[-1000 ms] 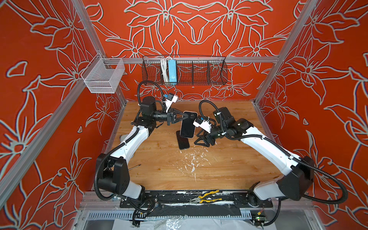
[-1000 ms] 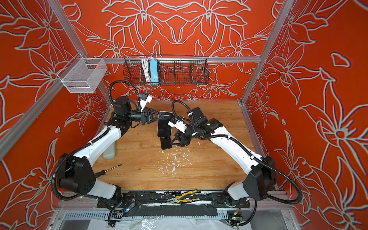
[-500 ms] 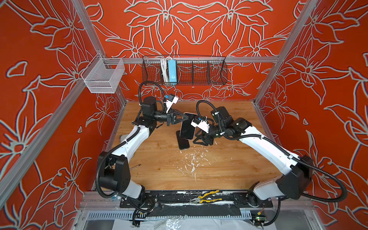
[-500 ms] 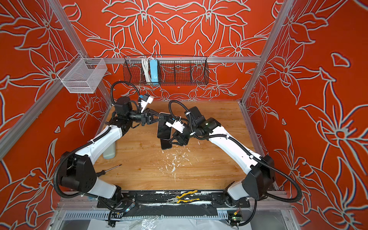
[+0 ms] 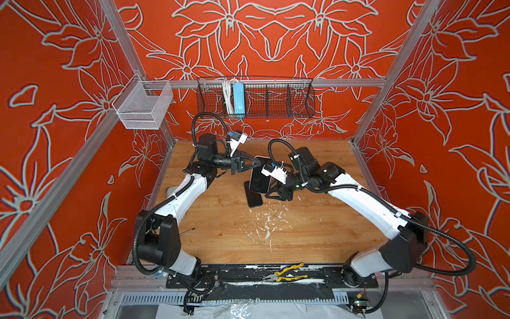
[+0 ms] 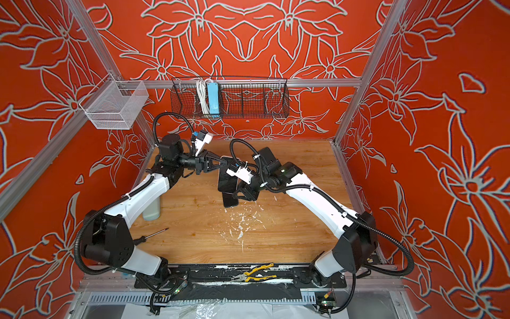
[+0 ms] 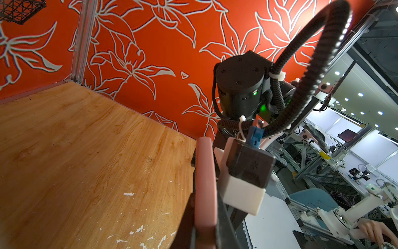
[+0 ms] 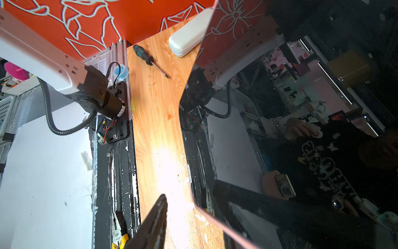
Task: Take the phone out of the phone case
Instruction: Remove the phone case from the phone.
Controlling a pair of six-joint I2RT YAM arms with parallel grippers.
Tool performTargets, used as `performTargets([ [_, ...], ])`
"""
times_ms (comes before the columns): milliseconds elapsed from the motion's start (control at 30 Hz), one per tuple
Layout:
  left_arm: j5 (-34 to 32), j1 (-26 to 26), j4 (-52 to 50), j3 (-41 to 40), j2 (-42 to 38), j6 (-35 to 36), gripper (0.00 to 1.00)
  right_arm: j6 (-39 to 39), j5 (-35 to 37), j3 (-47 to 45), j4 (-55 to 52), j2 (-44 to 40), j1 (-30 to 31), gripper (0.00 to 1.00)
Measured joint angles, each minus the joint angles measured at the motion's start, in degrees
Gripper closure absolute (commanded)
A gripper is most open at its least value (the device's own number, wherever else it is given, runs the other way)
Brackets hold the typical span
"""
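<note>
A dark phone (image 5: 259, 179) hangs over the middle of the table, glossy screen upward, in both top views. It sits in the dusty-pink phone case, whose edge (image 7: 205, 183) runs between my left jaws in the left wrist view. My left gripper (image 5: 258, 162) is shut on the far end of that case. My right gripper (image 5: 271, 190) is at the phone's near right side. In the right wrist view one of its fingers (image 8: 157, 220) stands apart from the case's pink edge (image 8: 215, 217); the other finger is hidden behind the phone. A dark phone-shaped patch (image 5: 252, 197) lies on the table beneath.
A pale grey rounded slab (image 6: 151, 212) and a screwdriver (image 6: 153, 234) lie by the left arm. Yellow-handled pliers (image 5: 287, 273) rest on the front rail. A black wire basket (image 5: 255, 96) and a white mesh basket (image 5: 143, 107) hang on the walls. White flecks mark the wood.
My right gripper has moved left, close in beside the phone, and its jaws have narrowed. The left gripper keeps holding the case in about the same place.
</note>
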Motion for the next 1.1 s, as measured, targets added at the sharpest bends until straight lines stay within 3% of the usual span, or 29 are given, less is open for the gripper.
performTargets([
  [500, 1.5, 0.0, 0.0, 0.0, 0.0, -0.9, 1.00, -0.1, 0.0, 1.0, -1.3, 1.1, 0.8, 0.81],
  [1100, 3.0, 0.6, 2.0, 0.0, 0.0, -3.3, 1.00, 2.6, 0.1, 0.3, 1.7, 1.0, 3.0, 0.90],
])
